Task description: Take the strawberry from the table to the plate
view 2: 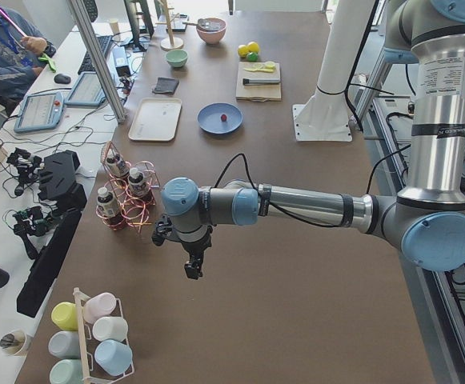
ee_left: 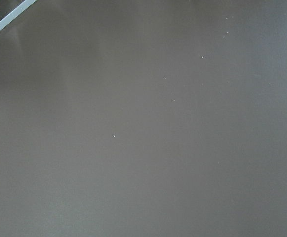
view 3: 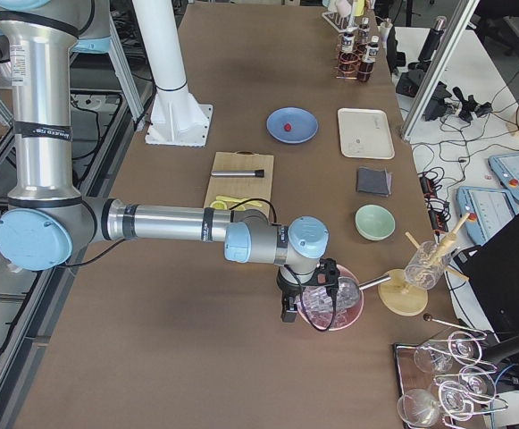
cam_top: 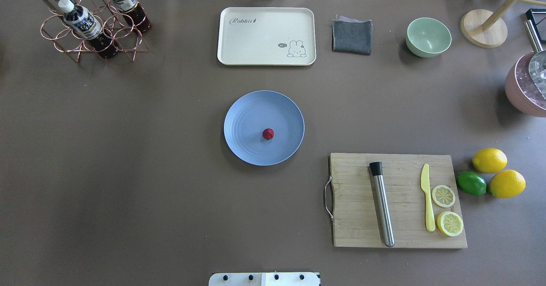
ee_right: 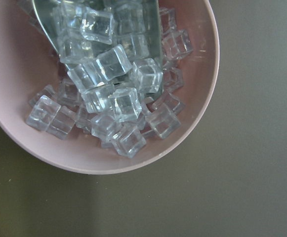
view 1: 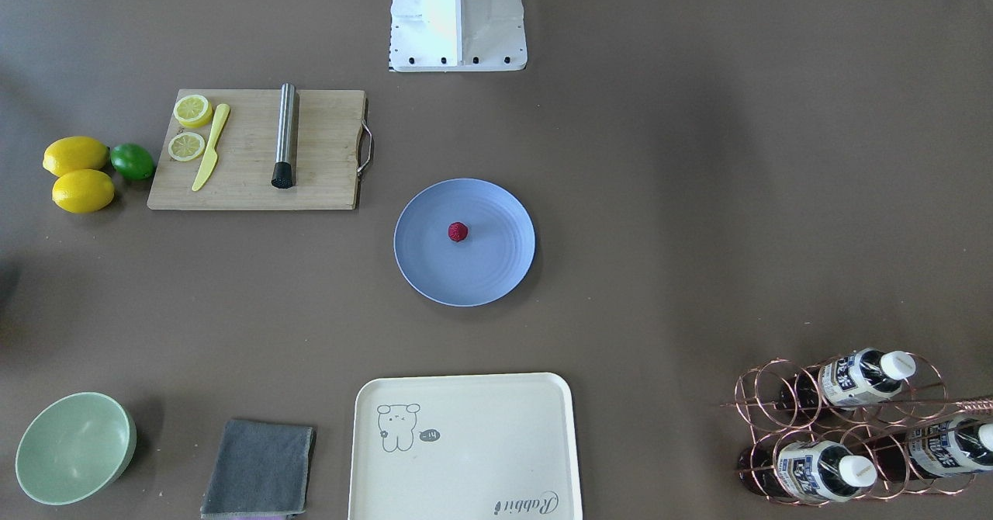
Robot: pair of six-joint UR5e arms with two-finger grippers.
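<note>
Dark-red strawberry rests near the blue plate centre; we judge placement done. Left hand and right hand, grips wide open, belong parked at the desk ends.

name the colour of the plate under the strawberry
Light blue, faint concentric rings; the plate shows best in the overhead exterior view.

The bench holds one strawberry, one blue plate, one cutting board, one steel rod, one yellow knife, two lemon slices, two whole lemons and one lime. There are also one cream tray, one grey cloth, one green bowl, three bottles and one pink bowl of many ice cubes.
</note>
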